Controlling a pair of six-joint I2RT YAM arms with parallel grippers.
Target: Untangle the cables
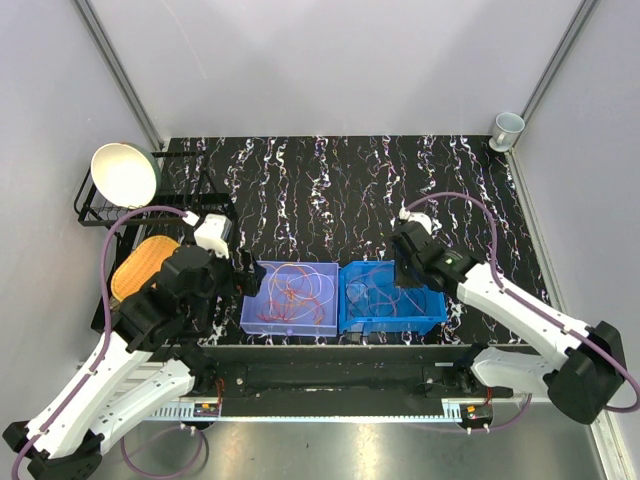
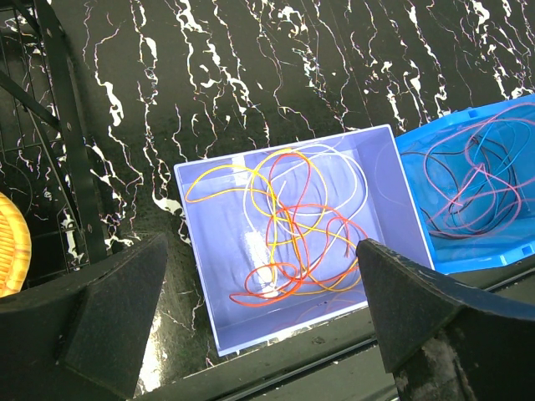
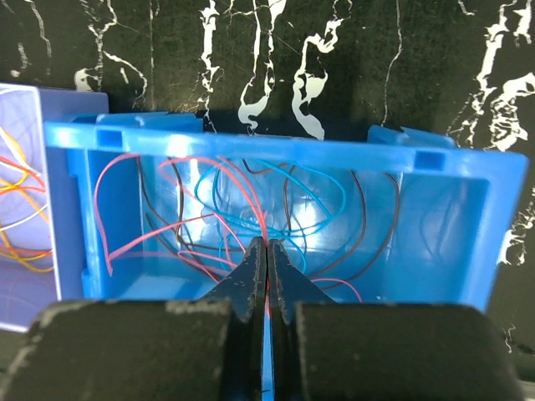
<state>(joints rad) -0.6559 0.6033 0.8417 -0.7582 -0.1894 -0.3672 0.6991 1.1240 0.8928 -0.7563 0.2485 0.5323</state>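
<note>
On marbled table (image 1: 350,180), wrist view alone shows right gripper (image 3: 267,259) closed above cables (image 3: 251,196); left gripper (image 2: 261,246) gapes.

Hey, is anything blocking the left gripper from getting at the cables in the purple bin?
Nothing visible does. The left gripper hangs at the purple bin's left edge, jaws wide open, and the cables lie uncovered inside; only the bin's walls ring them.

Two bins, one lavender bin (image 1: 290,329) and one blue bin (image 1: 392,325); two tangles of cables (image 2: 284,225), one per bin, the strands too interlaced to count singly, though four colours show in the lavender and three in the blue; two arms, the left arm (image 1: 110,380) and the right arm (image 1: 520,310); one white bowl (image 1: 125,174); one mug (image 1: 508,128); one black wire rack (image 1: 90,212); one orange woven disc (image 1: 140,262).
</note>
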